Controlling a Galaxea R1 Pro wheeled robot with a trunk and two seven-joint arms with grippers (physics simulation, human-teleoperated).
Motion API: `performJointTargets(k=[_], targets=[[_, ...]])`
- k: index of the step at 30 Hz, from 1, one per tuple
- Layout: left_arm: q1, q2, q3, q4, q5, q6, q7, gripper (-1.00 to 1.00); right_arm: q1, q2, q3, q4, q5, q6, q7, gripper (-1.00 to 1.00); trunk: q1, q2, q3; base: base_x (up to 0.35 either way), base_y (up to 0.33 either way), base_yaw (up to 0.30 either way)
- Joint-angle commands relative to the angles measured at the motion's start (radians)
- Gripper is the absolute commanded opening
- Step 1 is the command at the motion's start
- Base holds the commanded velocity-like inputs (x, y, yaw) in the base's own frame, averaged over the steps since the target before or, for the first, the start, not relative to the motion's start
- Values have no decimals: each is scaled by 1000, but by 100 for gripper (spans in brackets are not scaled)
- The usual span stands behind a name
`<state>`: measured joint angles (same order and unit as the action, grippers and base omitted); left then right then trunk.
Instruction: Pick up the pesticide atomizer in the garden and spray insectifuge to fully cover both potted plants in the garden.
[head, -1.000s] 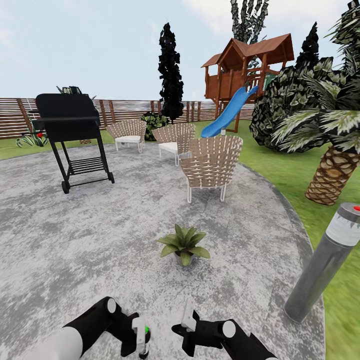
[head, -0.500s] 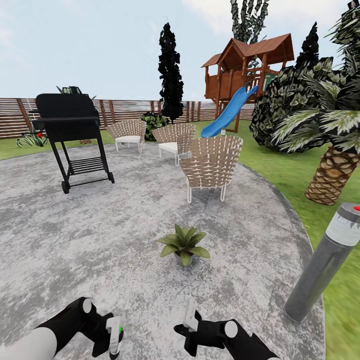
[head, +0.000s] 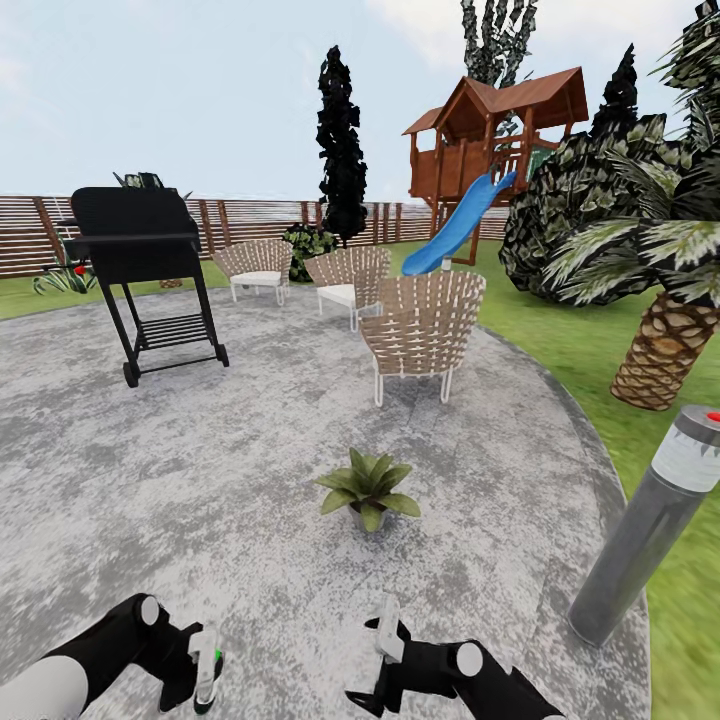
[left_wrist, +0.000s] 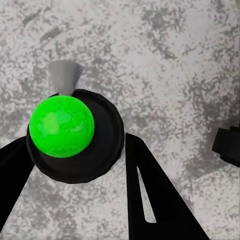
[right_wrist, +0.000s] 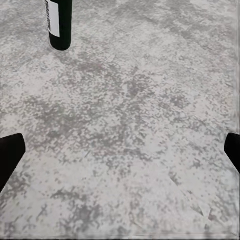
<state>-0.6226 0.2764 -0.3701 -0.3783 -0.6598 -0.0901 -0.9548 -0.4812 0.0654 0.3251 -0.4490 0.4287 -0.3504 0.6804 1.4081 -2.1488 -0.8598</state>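
Gripping the pesticide atomizer (head: 207, 665) between clamped fingers, the left gripper (head: 200, 672) hangs over near paving (head: 250, 470), the right gripper (head: 385, 650) spread wide, empty.

The atomizer (head: 205, 668) is hanging upright between the left fingers (head: 196, 672); one leafy green plant (head: 368, 485) is sitting on the paving (head: 250, 480) ahead

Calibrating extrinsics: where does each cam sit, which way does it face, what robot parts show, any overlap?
Head: high on the robot, facing forward and down across the paving to a potted plant and grill; both arms show, with the left pincer and right pincer.
Left wrist: on the left arm, looking down its fingers onto the spray bottle.
Right wrist: on the right arm, facing the paving; spread fingertips at the edges.
Shared: the bottle and paving appear in all three.
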Motion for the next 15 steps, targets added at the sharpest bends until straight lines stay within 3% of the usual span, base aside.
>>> performJointTargets(k=[1,2,5,7,9,10,12,14,15], targets=[[0,-3,21,-4,-9,-7,3,-100,0,-14,-3,9,9,-7,-4,100,0,0,-1,0,0,0],[0,-4,41,-6,-9,-5,8,-100,0,-22,-3,16,7,-7,-7,100,0,0,-1,0,0,0],[0,-11,150,-5,-9,1,38,-100,0,-49,-5,65,3,-7,-65,100,0,0,-1,0,0,0],[0,-23,221,1,-9,11,69,-100,0,-57,-5,119,0,-6,-176,100,0,0,-1,0,0,0],[0,-51,329,3,-8,95,130,-100,1,-56,-5,243,-6,-7,-392,100,0,0,-1,0,0,0],[0,-61,353,1,-8,126,145,-100,1,-55,-5,265,-14,-7,-430,100,0,0,-1,0,0,0],[0,-86,417,-5,-7,212,194,-100,2,-52,-4,307,-103,-7,-512,100,0,0,-1,0,0,0],[-1,-113,465,-7,-6,257,228,-100,2,-53,-3,318,-216,-6,-553,100,0,0,-1,0,0,0],[-2,-127,481,-8,-6,269,238,-100,3,-54,-3,320,-251,-6,-565,100,0,0,-1,0,0,0]])
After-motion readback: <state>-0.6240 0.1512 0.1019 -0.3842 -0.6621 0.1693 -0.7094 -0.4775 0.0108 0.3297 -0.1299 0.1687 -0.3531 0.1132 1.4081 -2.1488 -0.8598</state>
